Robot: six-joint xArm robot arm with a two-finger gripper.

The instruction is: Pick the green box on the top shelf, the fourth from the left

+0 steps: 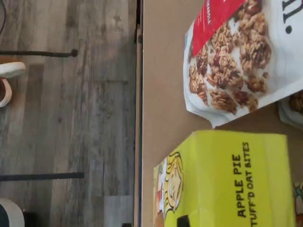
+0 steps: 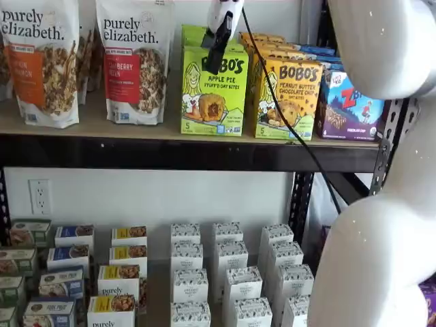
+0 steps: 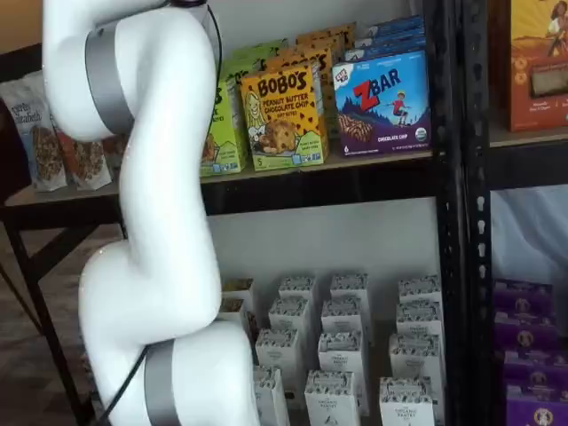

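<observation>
The green box stands upright on the top shelf, first in a row of like boxes, and reads "Apple Pie". My gripper hangs from above just in front of its upper face; one black finger shows side-on, and nothing is held. The jaws stand wide apart. In the wrist view the green box lies close below the camera on the tan board. In a shelf view the arm hides most of the green box.
Two granola bags stand left of the green box, a yellow-orange Bobo's box and a blue Zbar box right of it. A black cable trails from the gripper. Small white cartons fill the lower shelf.
</observation>
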